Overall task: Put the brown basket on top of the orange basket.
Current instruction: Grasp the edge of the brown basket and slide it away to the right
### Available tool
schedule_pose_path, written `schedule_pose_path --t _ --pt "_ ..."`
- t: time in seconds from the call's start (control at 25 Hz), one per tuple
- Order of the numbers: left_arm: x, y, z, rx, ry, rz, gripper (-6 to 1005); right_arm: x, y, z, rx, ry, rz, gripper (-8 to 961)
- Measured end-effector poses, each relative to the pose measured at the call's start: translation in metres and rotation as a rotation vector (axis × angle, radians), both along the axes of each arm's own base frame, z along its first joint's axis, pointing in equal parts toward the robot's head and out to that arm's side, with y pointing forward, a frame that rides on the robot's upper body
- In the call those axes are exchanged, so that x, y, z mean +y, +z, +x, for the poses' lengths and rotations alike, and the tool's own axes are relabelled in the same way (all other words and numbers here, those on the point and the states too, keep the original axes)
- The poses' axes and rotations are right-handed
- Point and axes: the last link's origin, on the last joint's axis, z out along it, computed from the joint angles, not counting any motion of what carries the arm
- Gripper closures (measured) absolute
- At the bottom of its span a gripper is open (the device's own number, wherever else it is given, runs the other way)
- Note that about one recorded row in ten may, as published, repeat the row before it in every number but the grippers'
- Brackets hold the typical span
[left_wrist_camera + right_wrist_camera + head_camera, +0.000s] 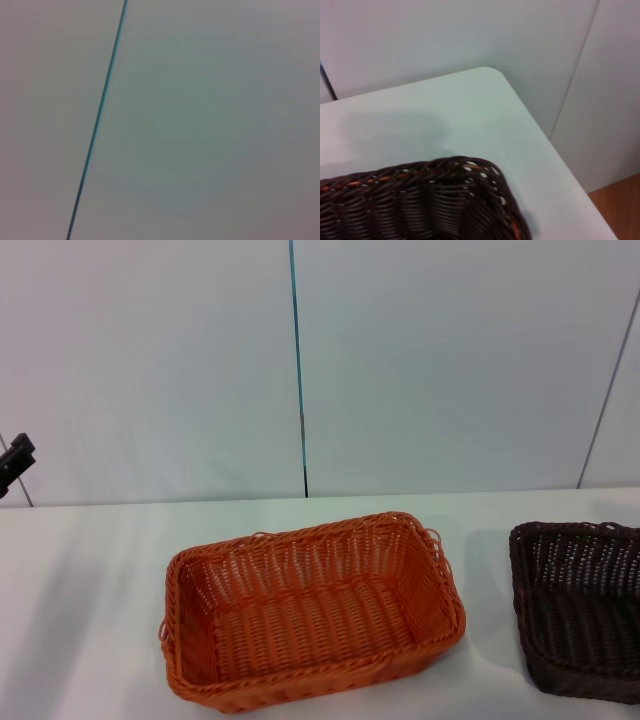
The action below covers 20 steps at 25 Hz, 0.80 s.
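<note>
I see the orange basket (pixel 312 610) open and upright mid-table (pixel 90 570), ready to receive. The brown basket (pixel 578 608) sits apart on its right, just beneath my right wrist camera, probably lining up a rim grasp. Neither arm's jaws show; I cannot tell their state.

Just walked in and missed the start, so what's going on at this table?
Nothing is being handled yet. The orange basket sits empty on the white table, and the brown basket stands apart from it on the robot's right, partly past the head view's edge. A dark part of the left arm shows high at the far left, away from both baskets. The right wrist camera looks down on a corner of the brown basket, so the right arm seems to be over it. The stacking is not yet done.
</note>
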Motion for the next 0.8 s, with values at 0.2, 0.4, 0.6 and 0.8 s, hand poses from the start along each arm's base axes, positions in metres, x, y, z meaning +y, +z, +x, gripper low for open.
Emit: schedule_pose_path --t 0.2,0.4,0.6,0.8 --pt "0.0 -0.001 0.002 0.006 -0.005 -0.005 64 0.014 -0.008 -0.007 -0.011 0.039 -0.015 73" --pt "0.001 0.0 0.002 0.009 -0.007 -0.006 64 0.016 -0.014 -0.007 -0.011 0.045 -0.025 73" --pt "0.001 0.001 0.003 0.028 -0.011 -0.01 64 0.011 -0.016 -0.006 -0.01 -0.016 -0.072 74" --pt "0.004 0.0 0.006 0.046 -0.016 -0.02 64 0.013 -0.015 -0.003 -0.015 -0.078 -0.113 74"
